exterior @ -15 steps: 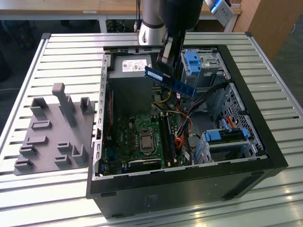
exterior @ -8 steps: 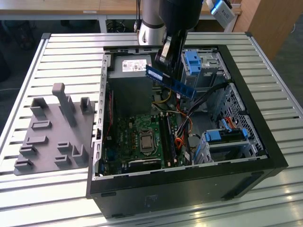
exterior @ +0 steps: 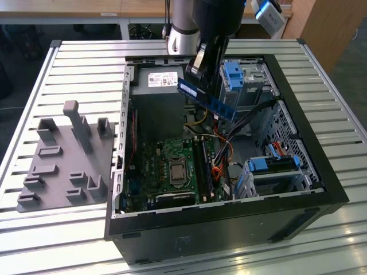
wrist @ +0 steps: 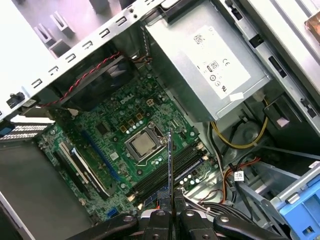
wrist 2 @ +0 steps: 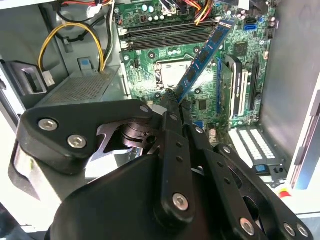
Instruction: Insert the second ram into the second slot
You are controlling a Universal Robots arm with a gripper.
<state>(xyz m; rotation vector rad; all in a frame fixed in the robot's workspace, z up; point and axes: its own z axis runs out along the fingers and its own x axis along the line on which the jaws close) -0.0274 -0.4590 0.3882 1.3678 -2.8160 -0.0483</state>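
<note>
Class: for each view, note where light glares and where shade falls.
Exterior view: glare streaks the slatted table before the dim computer case. First wrist view: the table beyond the case wall is washed white. Second wrist view: the pincer, shut on the second ram, sits dark.

A: Entry one, hidden parts?
B: The second ram [wrist 2: 202,57]: held end buried between the fingers of the gripper [wrist 2: 175,102].
A: Entry two, cut off?
B: Arm [exterior: 212,23], by the exterior view's upper edge; blue drive bracket [wrist: 302,212], by the first wrist view's frame.
A: Entry three, too small?
B: Memory slots [exterior: 203,163], exterior view: occupancy cannot be told.
</note>
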